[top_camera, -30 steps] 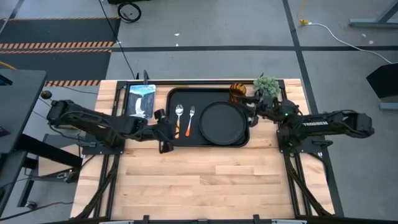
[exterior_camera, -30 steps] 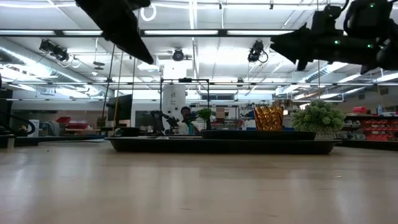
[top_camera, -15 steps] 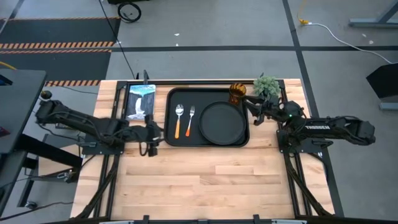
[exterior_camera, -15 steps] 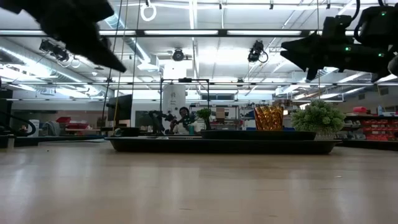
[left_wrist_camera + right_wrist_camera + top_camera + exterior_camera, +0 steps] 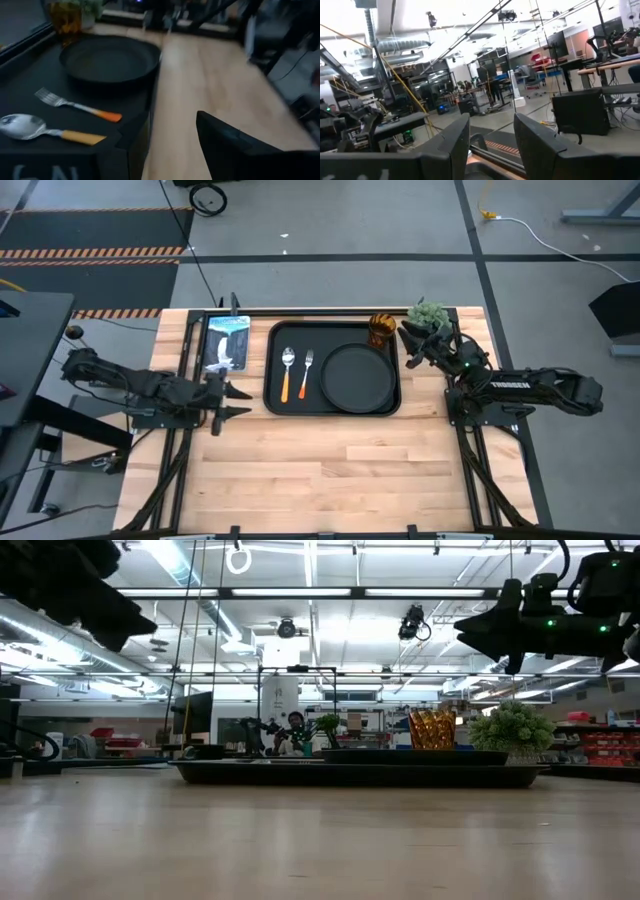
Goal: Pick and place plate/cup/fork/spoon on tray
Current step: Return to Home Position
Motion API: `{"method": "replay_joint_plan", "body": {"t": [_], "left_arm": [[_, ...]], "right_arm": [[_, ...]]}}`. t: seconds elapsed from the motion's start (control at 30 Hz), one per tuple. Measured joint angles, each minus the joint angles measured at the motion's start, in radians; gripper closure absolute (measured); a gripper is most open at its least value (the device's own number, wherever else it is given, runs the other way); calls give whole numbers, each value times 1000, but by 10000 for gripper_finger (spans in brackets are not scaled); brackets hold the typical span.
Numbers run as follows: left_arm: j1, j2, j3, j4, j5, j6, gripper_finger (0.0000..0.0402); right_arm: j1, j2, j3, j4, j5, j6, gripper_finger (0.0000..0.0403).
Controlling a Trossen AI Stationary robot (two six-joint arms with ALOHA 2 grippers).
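Note:
The black tray [image 5: 275, 405] lies at the table's far middle. On it lie the spoon [image 5: 287, 370] and the fork [image 5: 307, 370] side by side at its left. The round black plate [image 5: 360, 375] lies at its right, and the amber cup [image 5: 381, 330] stands in its far right corner. The left wrist view also shows the plate [image 5: 110, 60], the fork [image 5: 75, 105], the spoon [image 5: 45, 130] and the cup [image 5: 65, 17]. My left gripper [image 5: 240, 402] is open and empty, just left of the tray. My right gripper [image 5: 408, 338] is open and empty, raised beside the cup at the tray's right edge.
A small potted plant [image 5: 428, 317] stands at the far right, close to my right gripper. A blue-and-white packet [image 5: 227, 340] lies at the far left, beside the tray. Bare wooden table [image 5: 330, 470] fills the near half.
My left gripper has drawn back from the tray's left rim toward the table's left edge. My right gripper has gone from the tray's right rim a little toward the far edge. The things on the tray have stayed put.

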Motion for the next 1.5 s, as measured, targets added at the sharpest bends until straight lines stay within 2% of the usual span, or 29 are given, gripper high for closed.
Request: {"method": "replay_joint_plan", "body": {"t": [0.2,0.5,1.03,1.3,1.5], "left_arm": [[-32,-149,-89,37,20,-14,230],[-86,-278,-142,45,20,-14,230],[-117,-289,-142,22,25,-11,230],[-120,-289,-142,22,69,42,230],[-177,-319,-142,24,69,103,230]], "right_arm": [[0,0,0,0,0,0,243],[0,0,0,0,0,0,243],[0,0,0,0,0,-1,243],[0,0,0,0,0,-1,243],[0,1,0,-1,1,-1,243]]}}
